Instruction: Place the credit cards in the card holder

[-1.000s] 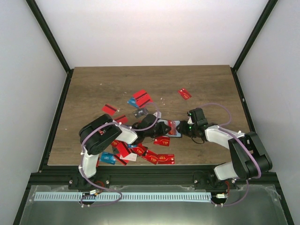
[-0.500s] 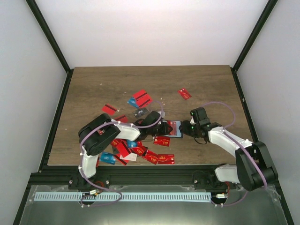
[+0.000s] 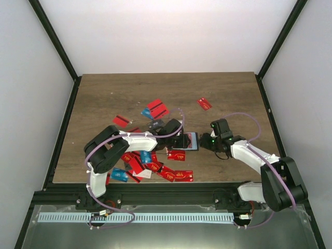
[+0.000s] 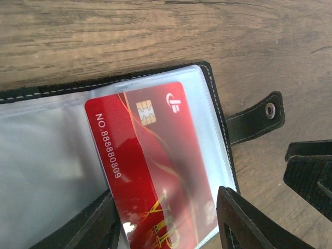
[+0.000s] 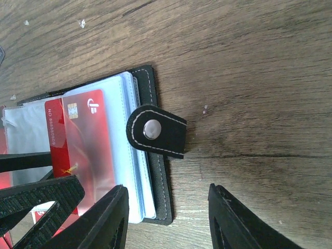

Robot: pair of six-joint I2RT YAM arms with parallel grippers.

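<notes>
Left fingers (image 3: pixel 181 141) are opening around a red card (image 4: pixel 155 171), whose near end lies between the two black tips. To their left, nearer the front edge of the bench (image 3: pixel 104 93), a loose heap of credit cards (image 3: pixel 150 167) is spread, mostly red with a few blue, and part of it is hidden by the left arm. More are scattered farther back, among them two striped cards (image 3: pixel 157 109) laid side by side.

The red card is printed with a number, a gold chip and a white logo. Its far end is laid on the open card holder (image 3: pixel 192 141), and much of its face is covered by a clear sleeve, while the numbered edge is left bare. The card holder is spread flat on the bench near the middle, between the two arms, with its black stitched cover beneath the clear sleeves. A black strap (image 5: pixel 155 132) with a metal snap is seen at its right edge, on the side of the right arm.

Right fingers (image 3: pixel 202 142) are spread apart just beside that edge, with nothing gripped between them; whether a tip touches the cover cannot be told. Well to the right and farther back, a lone card (image 3: pixel 204 104), red, is laid by itself on the bench
</notes>
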